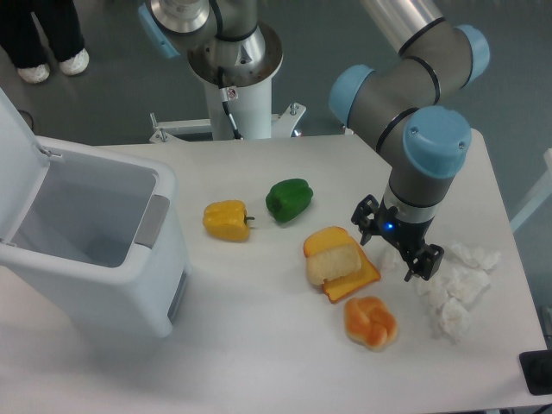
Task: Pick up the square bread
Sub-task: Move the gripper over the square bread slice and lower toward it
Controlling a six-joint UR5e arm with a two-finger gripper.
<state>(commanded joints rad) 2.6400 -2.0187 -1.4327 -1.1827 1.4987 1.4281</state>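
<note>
From the fixed camera, the square bread [338,259] is seen lying tilted on the white table [259,345], right of centre. Just to its right the gripper [398,250] is held well above the table, its jaws spread apart with nothing between them. A yellow pepper [227,219] and green pepper [288,199] lie farther left, a knotted bun [371,323] nearer, crumpled tissue [457,289] to the right.

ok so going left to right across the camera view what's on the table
bin → yellow pepper → green pepper → square bread → gripper → crumpled tissue. The bun sits below, overlapping the bread and gripper in this order, so it is left out.
</note>
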